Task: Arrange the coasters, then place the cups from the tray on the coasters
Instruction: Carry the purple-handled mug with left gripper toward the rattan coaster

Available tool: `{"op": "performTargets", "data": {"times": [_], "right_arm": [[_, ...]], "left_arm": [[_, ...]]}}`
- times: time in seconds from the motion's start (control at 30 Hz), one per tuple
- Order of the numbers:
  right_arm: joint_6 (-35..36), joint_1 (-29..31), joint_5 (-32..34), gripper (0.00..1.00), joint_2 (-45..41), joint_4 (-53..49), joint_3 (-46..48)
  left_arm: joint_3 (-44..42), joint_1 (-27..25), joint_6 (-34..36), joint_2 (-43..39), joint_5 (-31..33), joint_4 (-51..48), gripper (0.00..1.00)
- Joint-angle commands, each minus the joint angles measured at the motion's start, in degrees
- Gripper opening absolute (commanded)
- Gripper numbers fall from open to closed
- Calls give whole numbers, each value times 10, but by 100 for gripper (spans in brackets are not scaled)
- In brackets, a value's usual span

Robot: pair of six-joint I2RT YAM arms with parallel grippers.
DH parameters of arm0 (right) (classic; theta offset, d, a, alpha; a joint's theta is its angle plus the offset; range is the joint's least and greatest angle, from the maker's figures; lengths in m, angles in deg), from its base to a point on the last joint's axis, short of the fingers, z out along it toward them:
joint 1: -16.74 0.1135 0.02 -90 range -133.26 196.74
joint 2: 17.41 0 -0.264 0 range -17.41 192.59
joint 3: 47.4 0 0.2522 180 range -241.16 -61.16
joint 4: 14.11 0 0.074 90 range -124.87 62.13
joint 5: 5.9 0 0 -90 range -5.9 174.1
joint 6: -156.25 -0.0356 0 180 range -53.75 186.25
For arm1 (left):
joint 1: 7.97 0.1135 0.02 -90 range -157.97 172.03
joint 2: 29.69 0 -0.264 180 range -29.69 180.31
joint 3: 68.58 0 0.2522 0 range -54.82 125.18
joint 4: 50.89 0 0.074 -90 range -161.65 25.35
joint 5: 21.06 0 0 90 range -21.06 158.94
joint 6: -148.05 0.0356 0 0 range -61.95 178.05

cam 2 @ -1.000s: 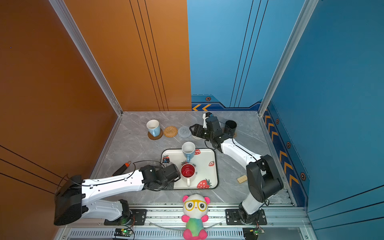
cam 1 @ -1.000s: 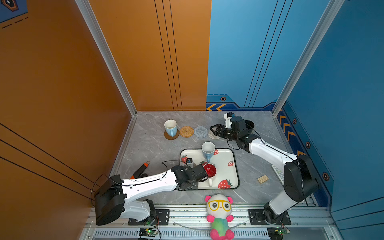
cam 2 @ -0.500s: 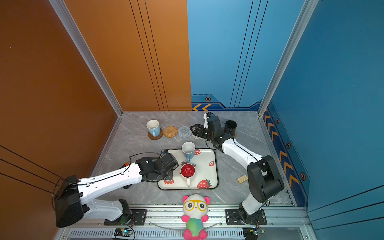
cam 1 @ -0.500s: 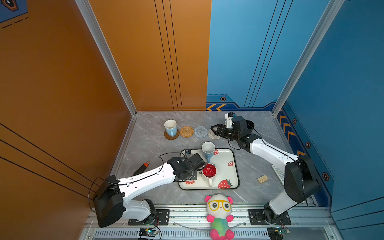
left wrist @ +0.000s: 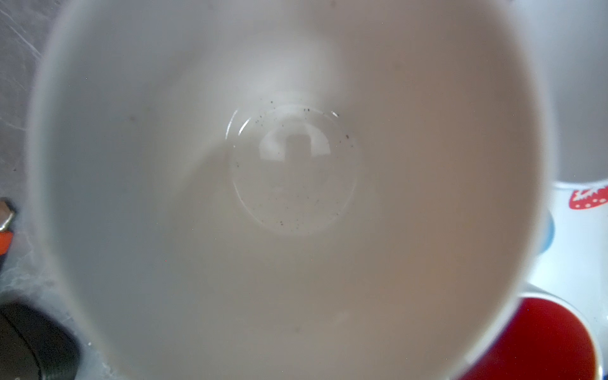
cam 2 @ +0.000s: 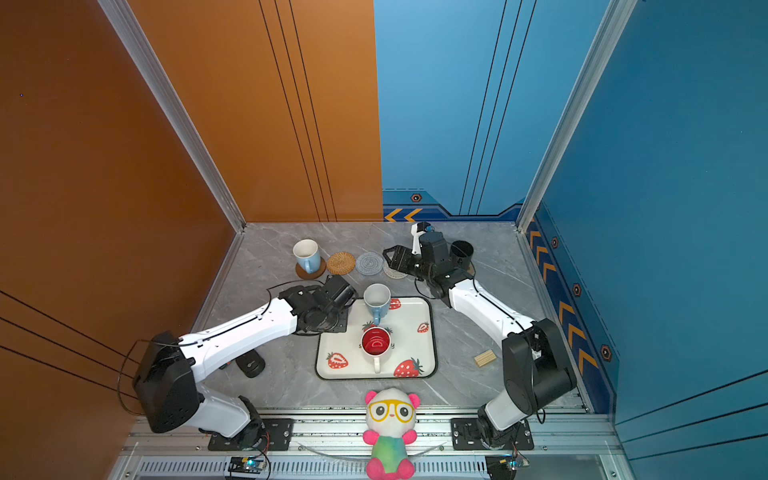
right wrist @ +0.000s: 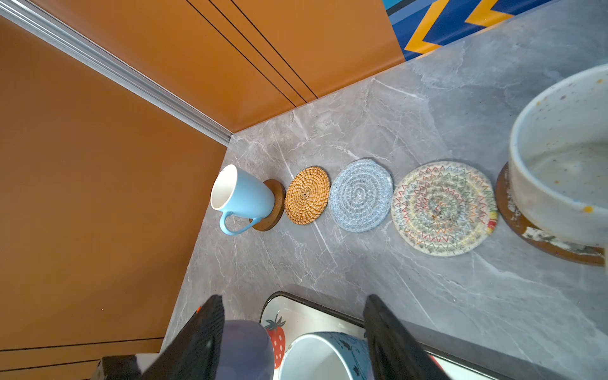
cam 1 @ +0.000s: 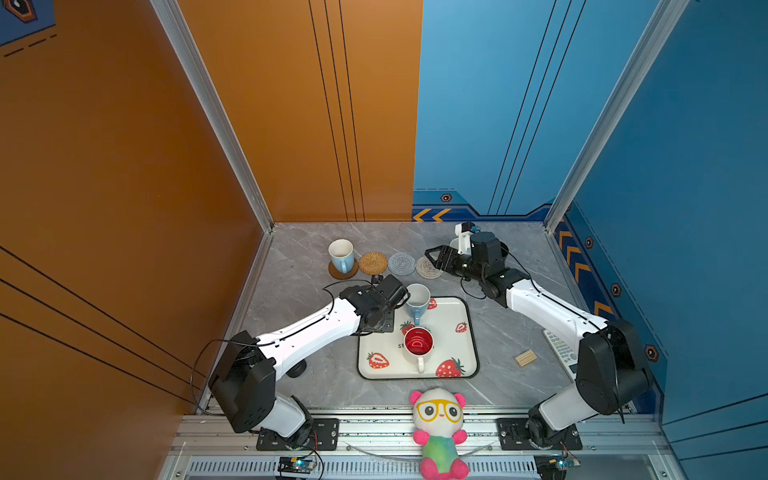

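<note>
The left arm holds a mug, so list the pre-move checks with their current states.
1. The light blue mug stands upright on the tray: ok.
2. Left gripper has a hold on that mug: no.
3. Rattan coaster bare: ok.
4. Grey-blue coaster bare: ok.
5. Beige coaster bare: ok.
6. Right gripper open, holding nothing: ok.

Left gripper (cam 1: 401,298) jaws hidden by the mug they hold (cam 1: 417,306) (its blurred inside across the left wrist view)
</note>
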Motion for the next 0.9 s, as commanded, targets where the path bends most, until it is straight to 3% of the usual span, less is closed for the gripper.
{"op": "performTargets", "data": {"times": [0.0,0.87], "right_arm": [[3,-6,-13,66,-12,9,11],[-5,-14,-34,64,23,33,8]], "left_arm": [[43,15,36,12,20,5,0],[183,112,116,149,8,55,0]]}}
